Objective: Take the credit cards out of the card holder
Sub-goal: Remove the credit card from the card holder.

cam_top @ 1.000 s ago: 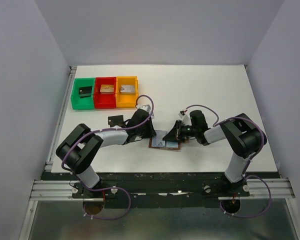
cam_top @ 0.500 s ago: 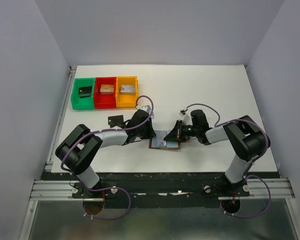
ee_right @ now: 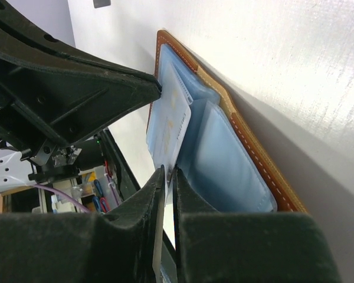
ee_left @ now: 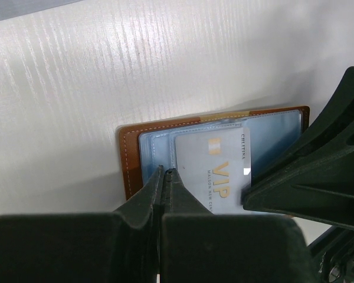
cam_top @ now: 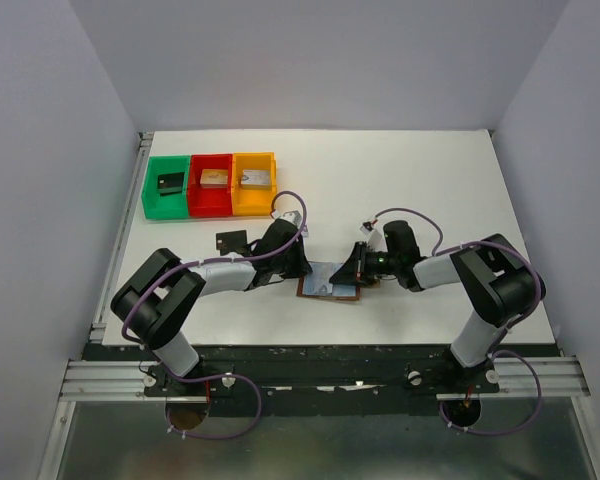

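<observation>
From above, the card holder (cam_top: pixel 330 286) lies open on the counter (cam_top: pixel 430 180) between both tools. Only the wrist views show the right tool (ee_right: pixel 168 172) pinching a grey card (ee_right: pixel 172 125) partly out of it, and the left tool (ee_left: pixel 165 172) clenched at its lining.

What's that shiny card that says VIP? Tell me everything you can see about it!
The VIP card is a thin, pale silver-grey rectangle, plastic by its look, with gold VIP lettering. It rests on the pale blue lining of the open brown wallet. The right tool is pinched shut on one edge, and the shut left tool presses down right beside its other side.
</observation>
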